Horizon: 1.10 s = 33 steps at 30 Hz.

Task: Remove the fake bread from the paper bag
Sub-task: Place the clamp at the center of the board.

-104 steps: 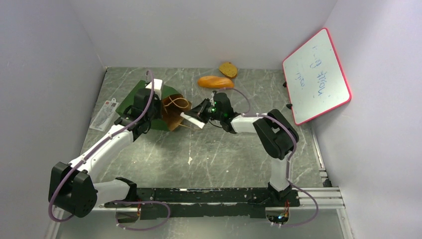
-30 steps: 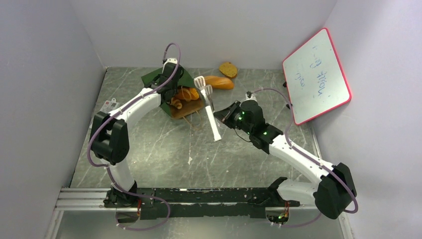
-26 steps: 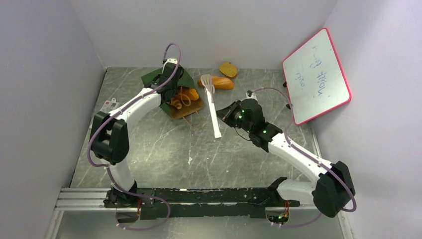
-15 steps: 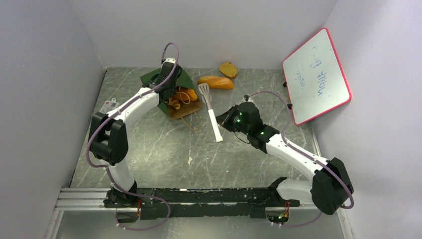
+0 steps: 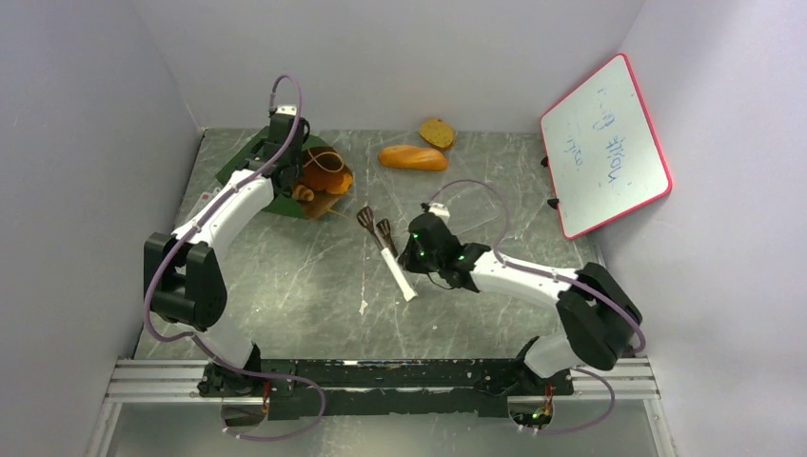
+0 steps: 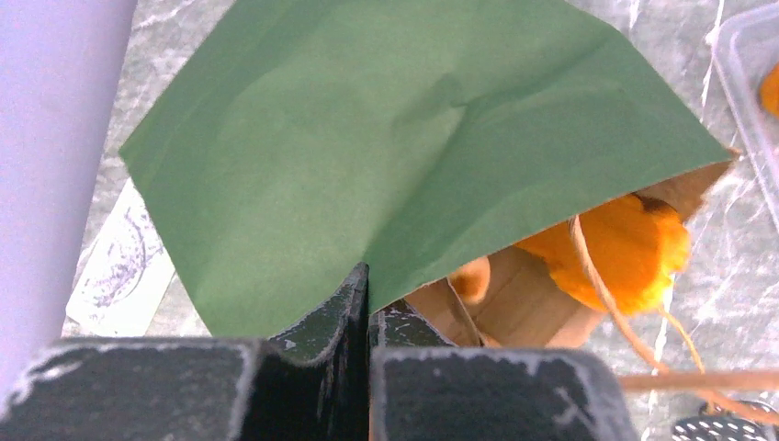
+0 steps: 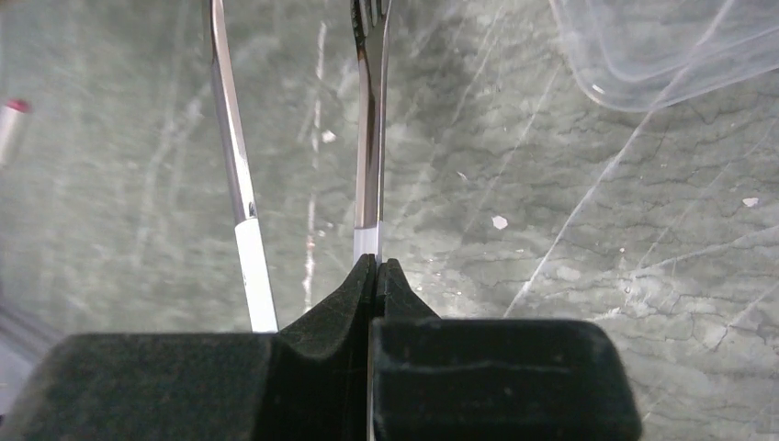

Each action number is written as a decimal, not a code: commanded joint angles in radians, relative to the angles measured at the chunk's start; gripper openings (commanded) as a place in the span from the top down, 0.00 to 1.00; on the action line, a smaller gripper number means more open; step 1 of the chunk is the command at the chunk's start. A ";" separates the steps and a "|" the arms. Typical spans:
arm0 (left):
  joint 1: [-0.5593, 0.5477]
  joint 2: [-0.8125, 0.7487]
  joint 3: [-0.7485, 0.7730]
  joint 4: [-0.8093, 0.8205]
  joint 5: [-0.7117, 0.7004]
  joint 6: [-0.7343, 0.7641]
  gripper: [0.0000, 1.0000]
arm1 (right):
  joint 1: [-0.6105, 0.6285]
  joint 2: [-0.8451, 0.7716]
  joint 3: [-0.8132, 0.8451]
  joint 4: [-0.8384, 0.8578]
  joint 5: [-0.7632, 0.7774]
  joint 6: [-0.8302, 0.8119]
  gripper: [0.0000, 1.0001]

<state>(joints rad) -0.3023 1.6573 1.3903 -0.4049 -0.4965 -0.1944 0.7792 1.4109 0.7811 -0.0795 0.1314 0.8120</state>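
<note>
Overhead: marbled table [image 5: 314, 305], pale walls [image 5: 400, 57]; left end effector [image 6: 367, 280] grips paper bag [image 6: 386, 138], right end effector [image 7: 377, 266] grips tongs [image 7: 368, 138].

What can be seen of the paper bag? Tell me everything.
The paper bag is dark green outside and brown kraft inside, of creased matte paper with thin tan cord handles. It lies tipped on its side at the far left of the table, its open mouth toward the middle. The left tool is shut on the upper wall at the mouth's edge. Orange fake bread shows inside the mouth, against the brown lining.
</note>
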 commanded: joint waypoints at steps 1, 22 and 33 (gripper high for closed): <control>-0.004 -0.041 -0.042 0.012 -0.003 0.006 0.93 | 0.065 0.072 0.062 -0.006 0.148 -0.106 1.00; -0.004 -0.111 -0.174 0.112 0.035 0.016 0.93 | 0.184 0.200 0.073 -0.023 0.375 -0.144 0.60; -0.003 -0.137 -0.200 0.145 0.037 0.020 0.93 | 0.235 0.068 0.031 0.188 0.667 -0.150 0.46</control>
<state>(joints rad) -0.3038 1.5723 1.2083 -0.3145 -0.4740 -0.1802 1.0172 1.5127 0.8322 -0.0387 0.6353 0.6487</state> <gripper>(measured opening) 0.074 0.399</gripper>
